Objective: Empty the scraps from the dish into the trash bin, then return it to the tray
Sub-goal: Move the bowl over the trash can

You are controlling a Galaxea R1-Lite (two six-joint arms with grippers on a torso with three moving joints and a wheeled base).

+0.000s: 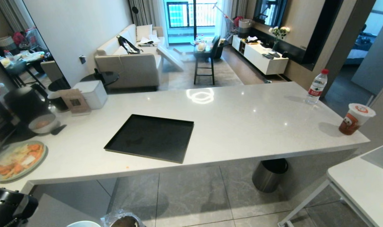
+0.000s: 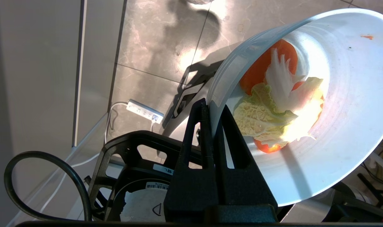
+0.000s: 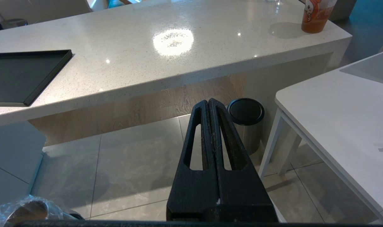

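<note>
My left gripper [image 2: 212, 105] is shut on the rim of the dish [image 2: 342, 132], a pale blue-white bowl held tilted above the floor. The scraps [image 2: 279, 104], orange carrot slices and pale cabbage leaf, lie inside it against the lower wall. In the head view only the dish's rim [image 1: 83, 224] shows at the bottom edge, beside the trash bin [image 1: 123, 220] with its crinkled clear liner. The black tray [image 1: 150, 137] lies bare on the white counter. My right gripper [image 3: 208, 102] is shut on nothing, hanging over the floor tiles. The liner of the trash bin [image 3: 21, 211] shows near it.
A pale-green plate [image 1: 16, 160] of vegetable pieces and a greyish bowl [image 1: 43, 123] sit at the counter's left end. A water bottle [image 1: 316, 86] and a paper cup [image 1: 355, 119] stand at the right. A dark-lidded grey bin [image 1: 268, 175] stands under the counter beside a white table [image 1: 364, 186].
</note>
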